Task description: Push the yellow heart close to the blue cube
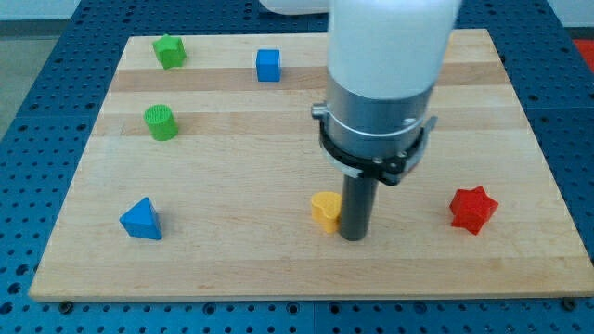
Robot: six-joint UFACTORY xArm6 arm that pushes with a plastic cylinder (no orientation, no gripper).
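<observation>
Yellow is the colour that matters here: the yellow heart (325,210) sits low on the wooden tabletop (278,269), a little toward the view's right of centre, and it is well apart from the blue cube (268,65), which rests near the view's top edge. From the heart, the cube lies at roughly eleven o'clock, with a wide stretch of bare wood between them, so I judge the task barely begun, or at most in its opening contact; nearly all of the travel is left. My tip (354,237) stands just beside the heart at its three o'clock side, touching it or very nearly so; I cannot tell which. There is no pincer on this arm, only the dark rod, so nothing is held or clamped. From this side a push would send the heart toward nine o'clock rather than up toward the cube, so in my judgement the tip needs to come round to about five o'clock of the heart before driving it up the board. The other blocks lie off that line: a blue triangle (141,220) at the lower left, a green cylinder (161,122) and a green star (170,51) on the left side, and a red star (472,209) at the right.
</observation>
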